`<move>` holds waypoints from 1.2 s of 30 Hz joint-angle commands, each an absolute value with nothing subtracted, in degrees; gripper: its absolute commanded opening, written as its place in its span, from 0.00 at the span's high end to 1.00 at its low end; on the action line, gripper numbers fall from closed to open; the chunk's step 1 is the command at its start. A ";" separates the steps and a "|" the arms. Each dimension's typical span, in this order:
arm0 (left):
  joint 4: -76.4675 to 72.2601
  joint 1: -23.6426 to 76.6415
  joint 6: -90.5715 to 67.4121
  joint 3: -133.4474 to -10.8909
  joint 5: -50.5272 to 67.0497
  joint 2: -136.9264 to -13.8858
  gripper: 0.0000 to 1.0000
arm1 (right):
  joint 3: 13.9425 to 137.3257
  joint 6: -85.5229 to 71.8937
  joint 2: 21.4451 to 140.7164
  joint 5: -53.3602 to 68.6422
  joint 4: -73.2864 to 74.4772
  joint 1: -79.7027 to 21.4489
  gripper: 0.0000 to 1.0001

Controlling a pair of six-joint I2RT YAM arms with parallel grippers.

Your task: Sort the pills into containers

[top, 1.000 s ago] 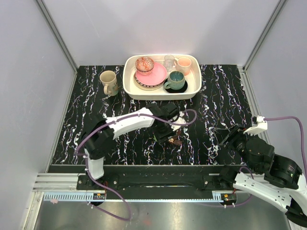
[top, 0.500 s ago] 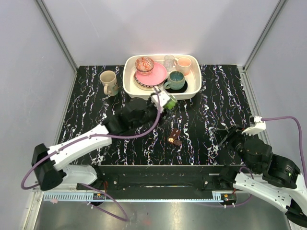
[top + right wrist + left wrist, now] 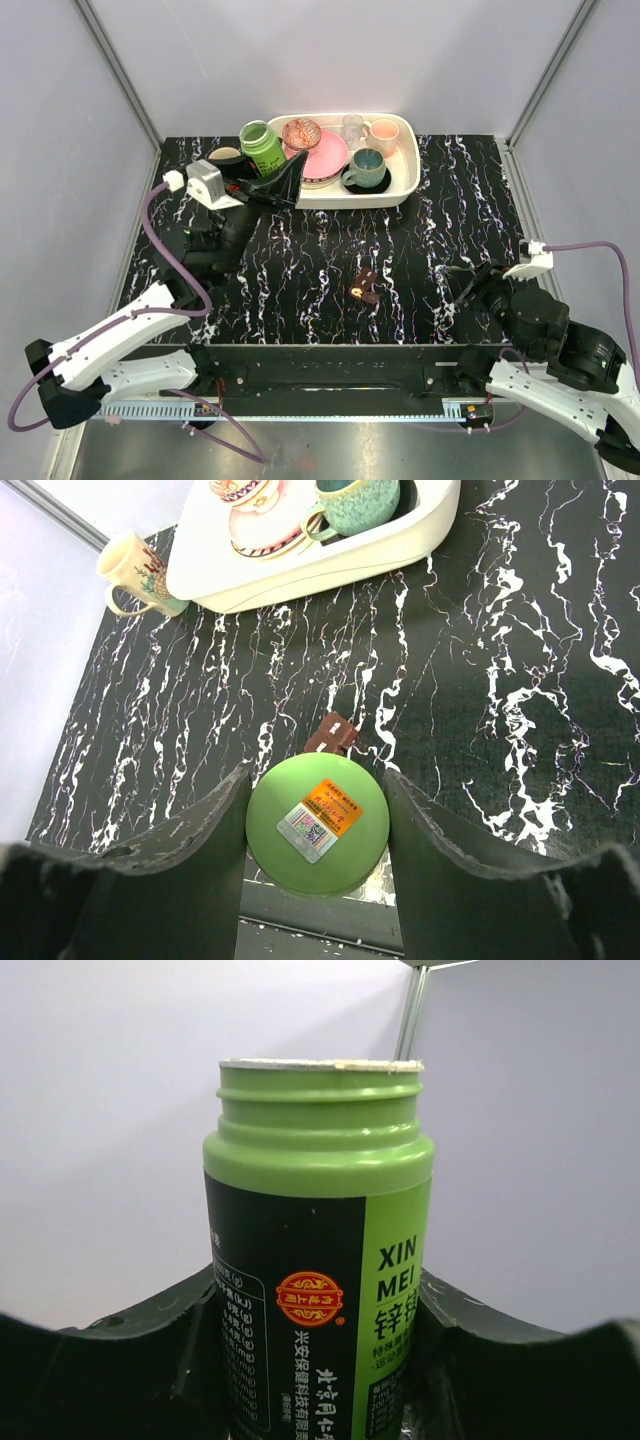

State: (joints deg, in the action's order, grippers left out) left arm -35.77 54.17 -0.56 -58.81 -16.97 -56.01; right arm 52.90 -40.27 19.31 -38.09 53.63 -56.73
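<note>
the case lies near the middle of the bench, well apart from both arms; i can't tell whether its compartments hold anything. the bottle is uncapped, clamped in the left claw and lifted at the back left by the mug and tray. the right claw grips the green cap at the near right. looks like the pouring step, nothing sorted yet that i can see. next the bottle wants carrying over the case and tipping gently, mouth close above one compartment, or pills will scatter.
</note>
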 commanded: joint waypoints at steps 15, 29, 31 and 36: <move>-6.94 54.14 -16.78 -57.22 19.50 -51.68 1.00 | 72.83 -23.47 38.30 -22.25 37.54 -56.87 1.00; -14.77 59.77 -18.28 -56.07 28.65 -56.33 1.00 | 83.93 -21.36 49.57 -0.20 23.21 -56.87 1.00; -15.03 59.94 -18.28 -57.03 29.70 -56.95 1.00 | 84.20 -21.10 50.53 2.98 22.68 -56.87 1.00; -16.34 60.38 -18.54 -57.04 29.53 -57.66 1.00 | 83.59 -21.27 51.33 6.41 22.59 -56.87 1.00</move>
State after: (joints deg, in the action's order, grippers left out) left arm -10.33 59.77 -17.91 -54.02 27.53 -58.00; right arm 82.08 -22.48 50.96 0.99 25.89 -56.73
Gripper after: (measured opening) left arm 0.556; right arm 0.571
